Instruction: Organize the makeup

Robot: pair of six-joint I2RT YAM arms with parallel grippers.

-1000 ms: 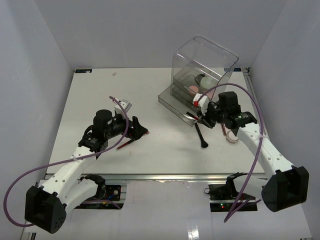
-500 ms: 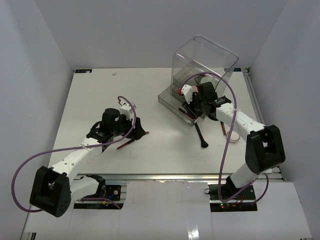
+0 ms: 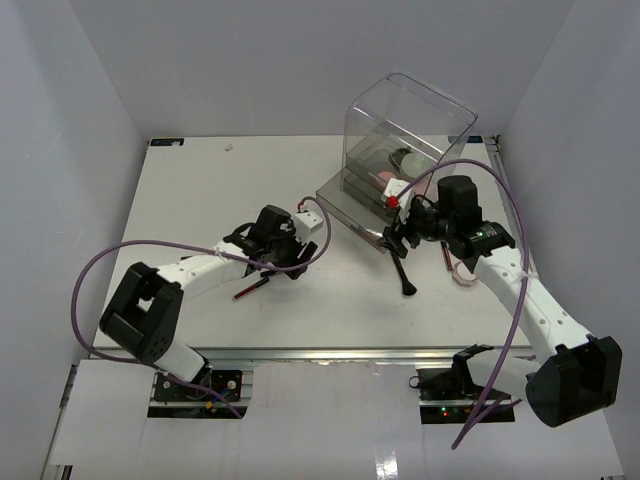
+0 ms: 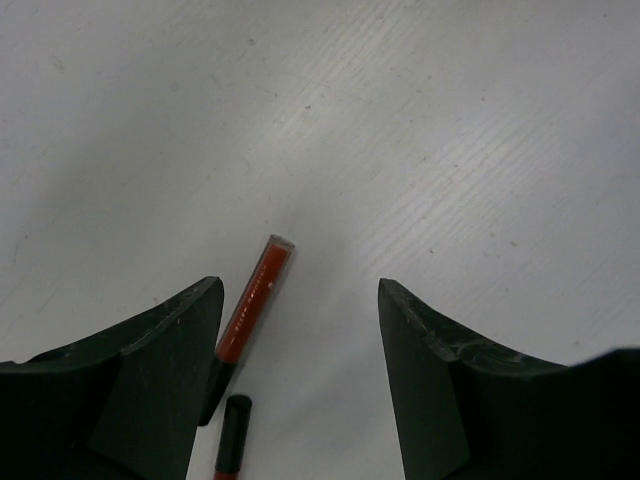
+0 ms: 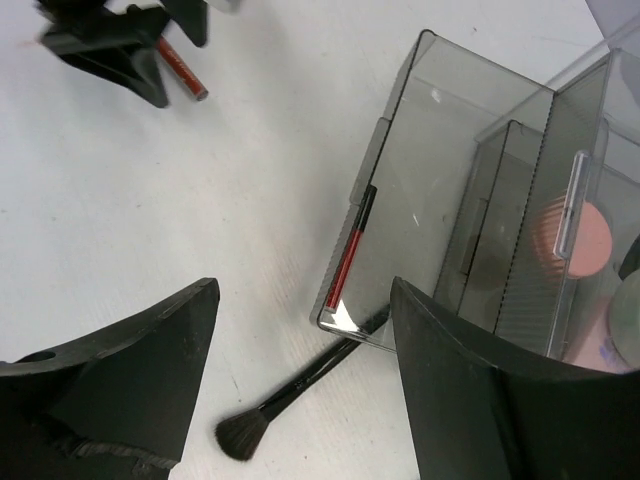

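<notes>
Two slim red-and-black pencils lie on the white table beside the left finger of my left gripper, which is open and holds nothing. From the top, this gripper sits just right of those pencils. My right gripper hangs open and empty over a black-handled brush. The brush lies at the corner of the pulled-out clear drawer. Another red pencil lies inside that drawer along its near wall. A round pink compact sits in the box behind.
The tall clear drawer box stands at the back right, its lowest drawer pulled out toward the middle. A pale pink round thing lies by the right arm. Purple cables loop off both arms.
My right gripper went over the drawer, opened and drew back toward the brush. My left arm reached further right toward the table's middle, its jaws narrowing a little.
</notes>
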